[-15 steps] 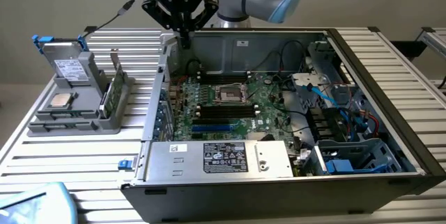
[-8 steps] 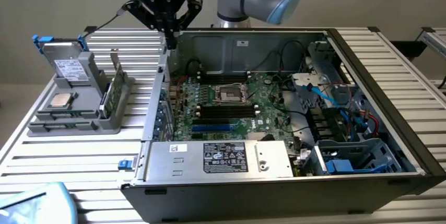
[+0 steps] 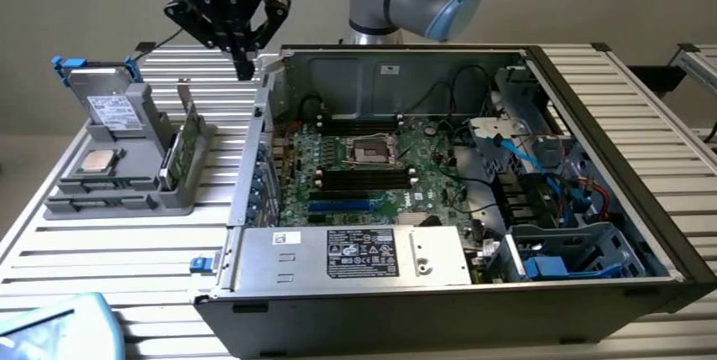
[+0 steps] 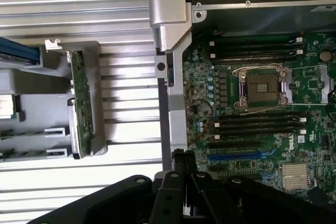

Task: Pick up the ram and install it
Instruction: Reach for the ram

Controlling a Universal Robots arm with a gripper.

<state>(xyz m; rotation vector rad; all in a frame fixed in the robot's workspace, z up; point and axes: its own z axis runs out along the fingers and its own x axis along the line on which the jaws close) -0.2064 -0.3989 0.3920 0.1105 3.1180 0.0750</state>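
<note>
Since nothing sits between its fingers, the gripper (image 3: 240,60) hangs clenched and empty above the slatted table (image 3: 134,251). It is over the gap between the grey holder (image 3: 168,196) and the open computer case (image 3: 627,209), high enough that the wrist camera takes in both the spare parts and the motherboard (image 4: 252,108).

The ram (image 4: 6,135) is well apart from the gripper, in the holder. It shows as a thin green strip in a slot at the holder's near end in the exterior view, past the square processor (image 3: 101,160). It seems to stand on edge, which would offer its long top edge to a pinch from above.

The taller green card (image 4: 80,98) with its metal bracket stands in its own slot along the holder's side nearer the case.

On the board, dark memory slots (image 4: 257,48) run on either side of the bare processor socket (image 4: 261,88). The case lies on its side with the panel off — that leaves the slots reachable from straight overhead. The pick-up, I judge, is not yet done.
</note>
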